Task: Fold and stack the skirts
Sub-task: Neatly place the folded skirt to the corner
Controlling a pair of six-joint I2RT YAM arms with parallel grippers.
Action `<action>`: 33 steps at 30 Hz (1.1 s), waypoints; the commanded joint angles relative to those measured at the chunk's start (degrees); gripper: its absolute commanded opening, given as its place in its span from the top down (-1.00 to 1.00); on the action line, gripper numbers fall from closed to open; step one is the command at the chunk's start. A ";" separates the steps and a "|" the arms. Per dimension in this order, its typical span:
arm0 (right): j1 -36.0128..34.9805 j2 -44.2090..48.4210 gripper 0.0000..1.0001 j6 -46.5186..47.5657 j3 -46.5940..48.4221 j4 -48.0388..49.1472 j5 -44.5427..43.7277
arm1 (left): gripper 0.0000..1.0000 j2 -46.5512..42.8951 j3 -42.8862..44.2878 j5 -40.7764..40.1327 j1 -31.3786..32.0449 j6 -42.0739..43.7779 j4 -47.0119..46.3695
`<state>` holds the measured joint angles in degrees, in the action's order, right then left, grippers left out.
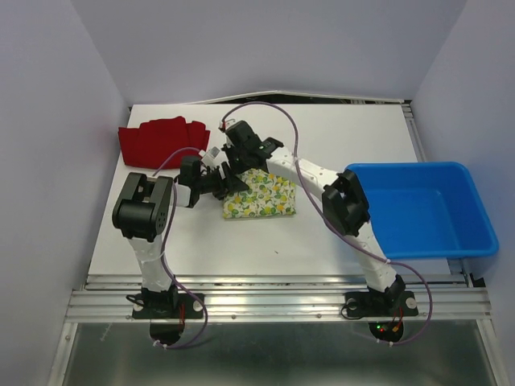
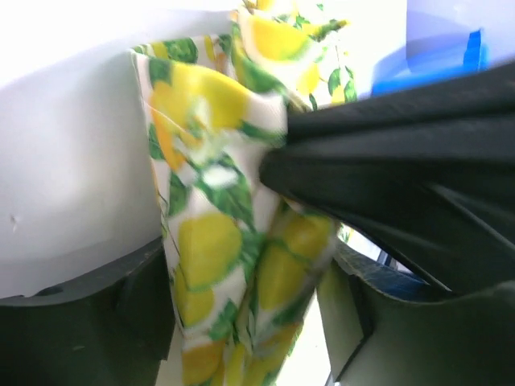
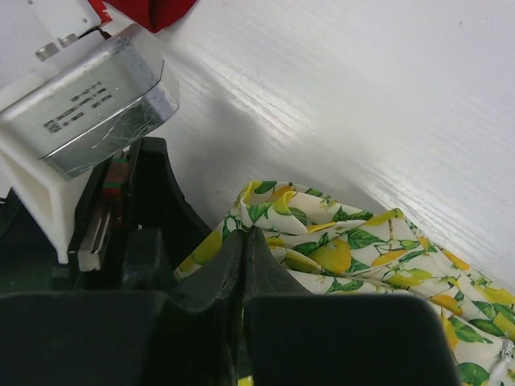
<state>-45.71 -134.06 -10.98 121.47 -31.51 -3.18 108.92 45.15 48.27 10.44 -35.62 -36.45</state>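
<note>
Though overhead hides it, the right wrist view shows the right hand pinching the lemon skirt; left hand unclear.

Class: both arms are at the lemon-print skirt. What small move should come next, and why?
Probably carry the pinched edge rightward over the lemon skirt to fold it: the right arm's jaws look shut on its left edge, raised off the table.

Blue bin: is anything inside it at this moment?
Inside the blue bin only its bare blue floor shows, with no cloth. The right arm's elbow overlaps the bin's left edge, so that corner cannot be checked.
</note>
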 commanded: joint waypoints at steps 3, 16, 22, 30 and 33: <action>0.36 4.25 0.99 -1.15 3.33 1.71 -1.30 | 0.06 3.84 0.47 -6.35 0.64 1.51 6.56; 10.02 9.42 -1.00 4.65 0.27 2.59 -10.00 | 1.00 2.69 27.52 -28.57 0.73 27.51 45.83; 16.00 15.31 -1.00 6.76 -5.36 2.50 -10.09 | 1.00 5.77 43.43 -31.83 -2.08 34.63 55.95; 17.76 19.54 -1.00 8.17 -11.43 2.50 -10.00 | 1.00 10.08 62.06 -28.41 -8.93 42.20 62.98; 17.76 19.80 -1.00 8.26 -12.40 2.59 -9.92 | 1.00 10.52 65.84 -27.45 -12.00 43.61 64.04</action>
<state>-27.20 -116.31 -3.92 110.48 -30.20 -12.84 120.09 104.60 19.27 2.09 3.42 23.97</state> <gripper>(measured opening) 0.999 0.070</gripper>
